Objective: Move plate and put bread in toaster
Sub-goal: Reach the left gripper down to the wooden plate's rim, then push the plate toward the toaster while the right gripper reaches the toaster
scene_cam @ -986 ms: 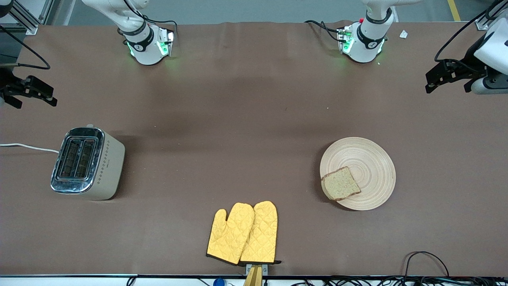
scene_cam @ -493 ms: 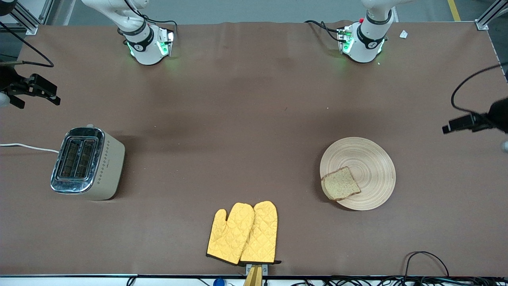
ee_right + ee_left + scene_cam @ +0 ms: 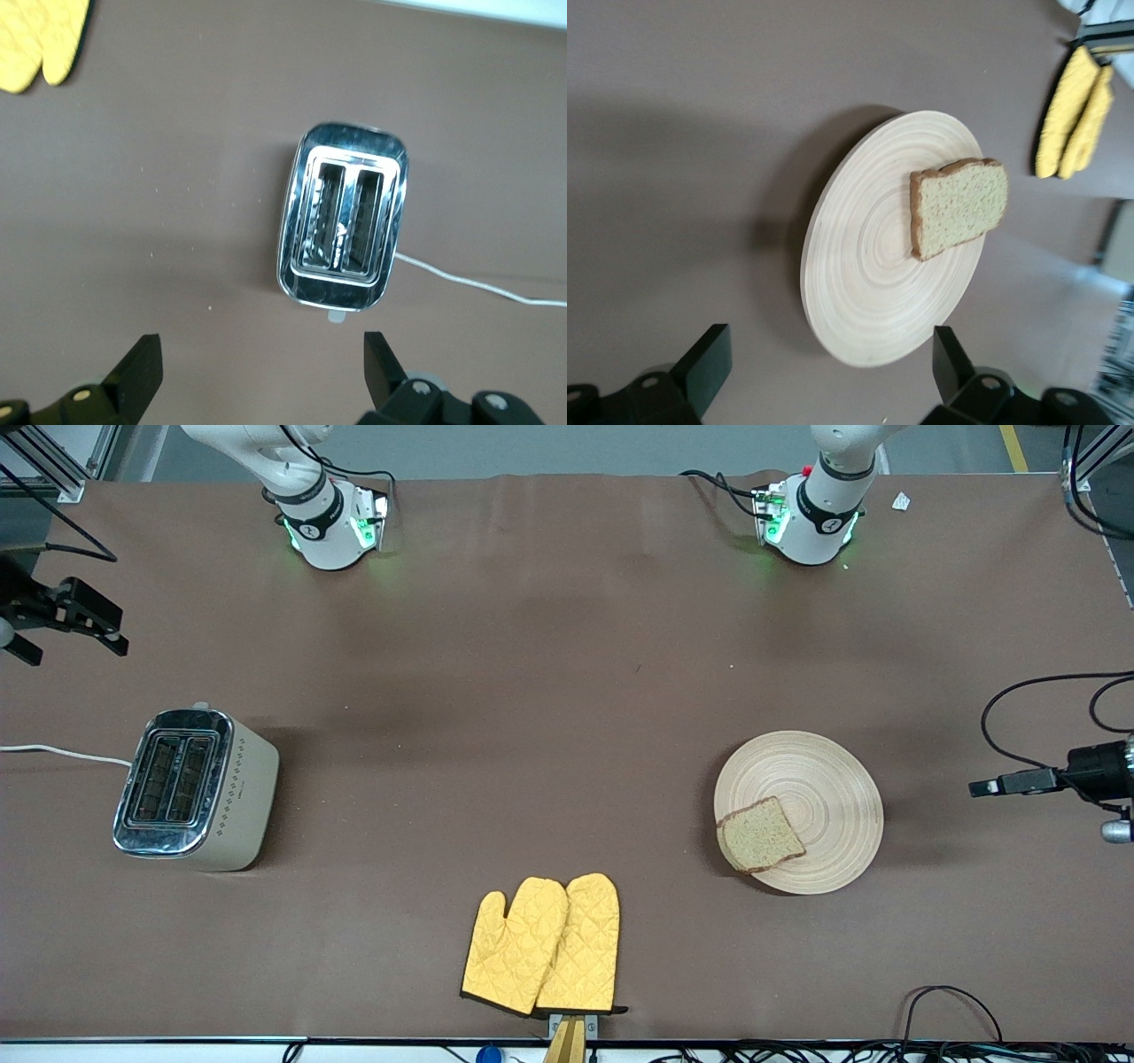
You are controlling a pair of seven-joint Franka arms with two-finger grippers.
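Two slots sit open in the chrome top of the toaster [image 3: 195, 790], and from my right wrist view I see dark wire racks inside them and no slice. It stands near the table edge at my right arm's end, its white cord [image 3: 62, 754] trailing off that edge. One slice of bread [image 3: 760, 835] lies flat on the plate [image 3: 828, 779], on the part of it nearer the front camera, with a crust corner just overhanging the rim. The plate rests on the brown table [image 3: 532, 691] toward my left arm's end.

My left gripper [image 3: 824, 376] hangs over the table between the plate and that end's edge, jaws released and spread wide, nothing between them. My right gripper [image 3: 66, 615] is up over the table edge at my right arm's end, beside the toaster, fingers likewise parted and empty.

Both my grippers are cut off by the front view's borders, so only part of each shows there. Two yellow oven mitts [image 3: 545, 946] lie overlapped at the table edge nearest the front camera; the lower mitt is partly hidden.
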